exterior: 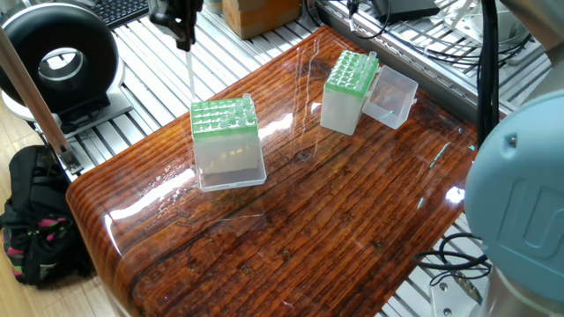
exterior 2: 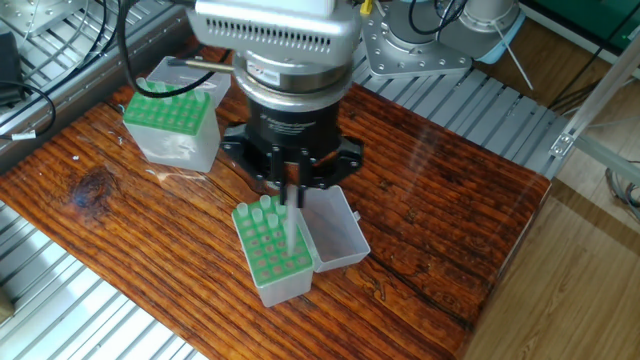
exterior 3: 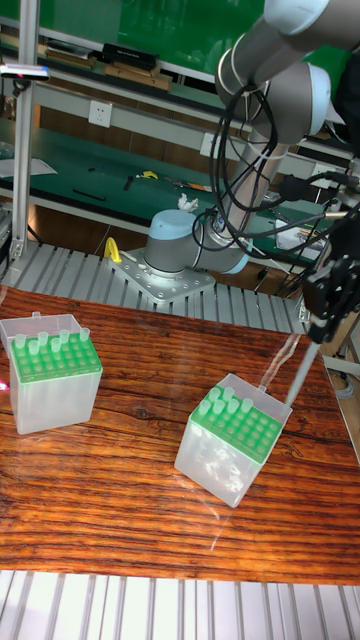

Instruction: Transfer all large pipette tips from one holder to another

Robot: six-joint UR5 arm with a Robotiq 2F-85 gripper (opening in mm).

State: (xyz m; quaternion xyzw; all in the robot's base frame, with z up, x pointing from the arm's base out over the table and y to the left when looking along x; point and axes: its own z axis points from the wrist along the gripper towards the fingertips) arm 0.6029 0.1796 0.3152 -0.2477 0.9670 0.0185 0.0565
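Note:
My gripper (exterior: 184,37) is shut on one large pipette tip (exterior: 190,79), which hangs straight down from the fingers. The tip is lifted above the near green-topped holder (exterior: 227,145), at its back left side. From the other side the gripper (exterior 2: 293,190) hovers over this holder (exterior 2: 272,255), the tip (exterior 2: 291,228) dangling above the green rack. A few tips (exterior 2: 262,212) stand in the holder's end row. The second holder (exterior: 345,88) stands farther back, with tips (exterior 3: 45,343) along one edge. In the tall view the held tip (exterior 3: 302,368) hangs beside the near holder (exterior 3: 232,440).
Each holder has a clear hinged lid (exterior 2: 335,232) lying open at its side. The wooden table (exterior: 335,220) is ringed by aluminium rails. A black round device (exterior: 57,62) and a backpack (exterior: 40,224) sit off the table's left end. The arm base (exterior 3: 185,250) is behind the table.

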